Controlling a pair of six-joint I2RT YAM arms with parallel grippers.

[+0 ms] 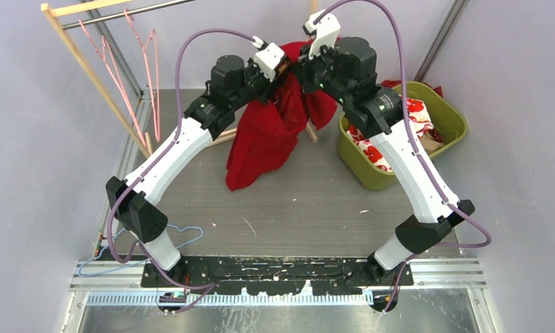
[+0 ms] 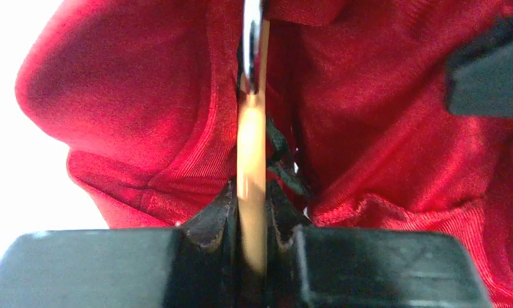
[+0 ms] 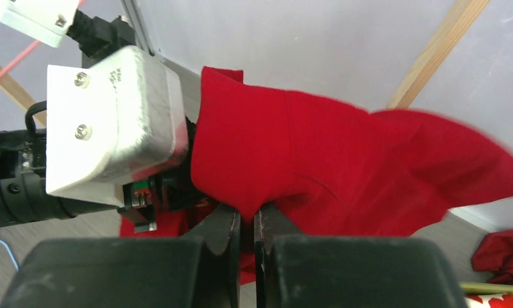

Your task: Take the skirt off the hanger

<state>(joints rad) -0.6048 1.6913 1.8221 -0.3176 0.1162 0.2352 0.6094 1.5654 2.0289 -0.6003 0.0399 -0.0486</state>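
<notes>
Left fingers (image 2: 209,221) clamp the hanger (image 2: 251,167), right fingers (image 3: 218,228) pinch the skirt (image 3: 318,160), so I'd peel it slowly toward frame right.

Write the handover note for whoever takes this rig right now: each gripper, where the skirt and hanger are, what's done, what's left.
Left gripper: fingers shut on the wooden hanger, held up above the table.
Right gripper: fingers shut on a fold of the red skirt, close beside the left wrist.
Skirt: on the hanger, with fabric on both sides of it, hanging down toward the table.
Done: both grasps are made.
Left: pull the skirt free of the hanger, then set it down. The green bin on the right is probably the place.
</notes>
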